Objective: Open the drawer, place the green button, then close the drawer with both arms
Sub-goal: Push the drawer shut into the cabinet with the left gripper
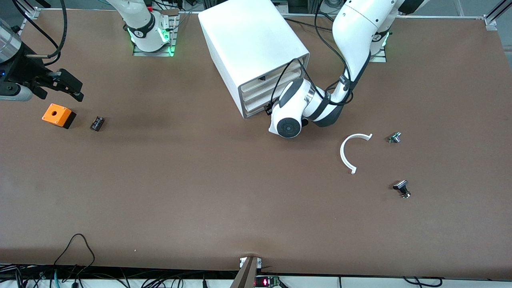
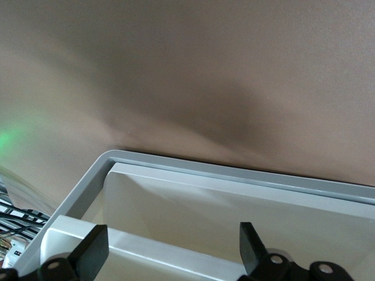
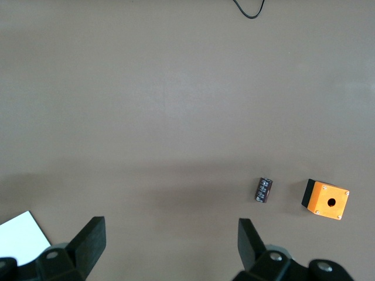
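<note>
At the cabinet's (image 1: 256,52) front the left gripper (image 2: 170,249) sits spread at the drawer (image 1: 256,109), the right gripper (image 1: 66,85) waiting released above the orange box (image 1: 58,115), the button (image 1: 395,137) untouched.

A brown table (image 1: 168,188) fills the scene, with black cables (image 1: 76,250) trailing along its edge at seven o'clock.
</note>
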You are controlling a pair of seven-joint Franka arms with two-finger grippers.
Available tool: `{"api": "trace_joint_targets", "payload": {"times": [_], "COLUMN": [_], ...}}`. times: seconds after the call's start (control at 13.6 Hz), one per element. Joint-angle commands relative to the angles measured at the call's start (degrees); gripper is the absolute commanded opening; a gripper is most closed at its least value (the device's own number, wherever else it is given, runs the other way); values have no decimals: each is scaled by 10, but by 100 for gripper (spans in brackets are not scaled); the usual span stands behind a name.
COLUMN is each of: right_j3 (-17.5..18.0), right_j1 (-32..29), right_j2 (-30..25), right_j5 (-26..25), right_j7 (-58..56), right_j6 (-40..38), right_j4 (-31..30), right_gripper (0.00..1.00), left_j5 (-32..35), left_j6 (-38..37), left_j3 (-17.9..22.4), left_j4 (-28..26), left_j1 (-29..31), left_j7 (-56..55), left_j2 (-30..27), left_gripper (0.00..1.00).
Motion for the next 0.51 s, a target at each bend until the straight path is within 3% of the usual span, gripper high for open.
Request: {"api": "trace_joint_targets", "payload": {"times": [0.0, 0.44], "right_j3": [7, 7], "right_j1": [-9, -9], "right_j2": [6, 6], "right_j5": [-2, -1], "right_j7": [-2, -3], "right_j6": [-4, -4], "right_j4": [13, 15], "right_gripper": [100, 100], "left_j5": [-4, 118], "left_j6": [-22, -98], "left_j3": [2, 4], "left_j4": [9, 100], "left_j1": [4, 48], "left_j7": [6, 70], "left_j2": [-11, -21], "left_gripper": [98, 98]}}
